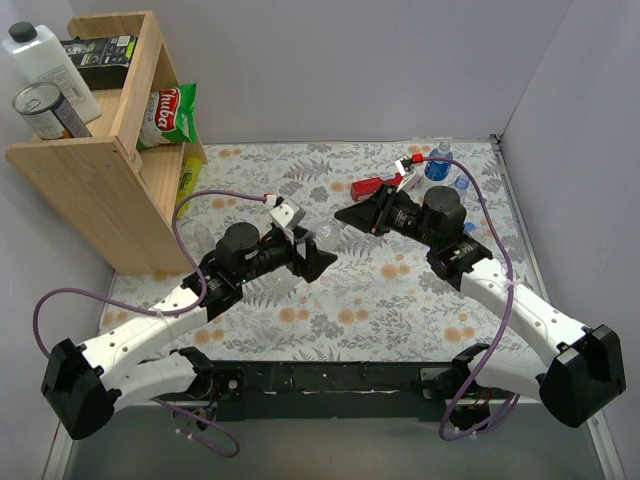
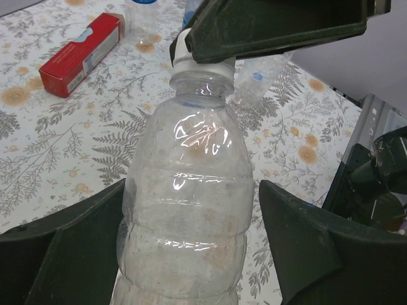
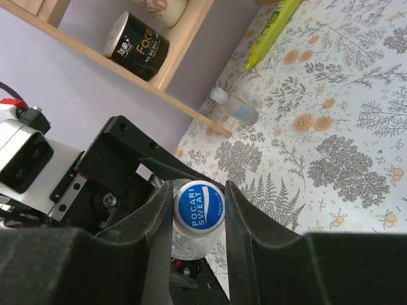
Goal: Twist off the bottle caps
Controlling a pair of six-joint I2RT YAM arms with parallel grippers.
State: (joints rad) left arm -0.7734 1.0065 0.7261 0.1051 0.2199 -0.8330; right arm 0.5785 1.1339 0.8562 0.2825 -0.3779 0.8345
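Mid-desk, a clear crinkled bottle (image 2: 187, 210) is held up off the floral desk (image 1: 400, 300) between the two arms. The left fingers (image 2: 63, 254) stand open on either side of the bottle's body. They are close to it, with a narrow gap showing on one side, and they are not squeezing it. The bottle cap (image 3: 199, 208), white-sided with a blue printed top, sits on the neck. The right fingers (image 3: 261, 254) are closed tight on its sides. A red box (image 2: 79, 54) lies flat on the desk beyond. Another small bottle (image 3: 234, 109) stands upright at the foot of the wooden shelf (image 1: 90, 180).
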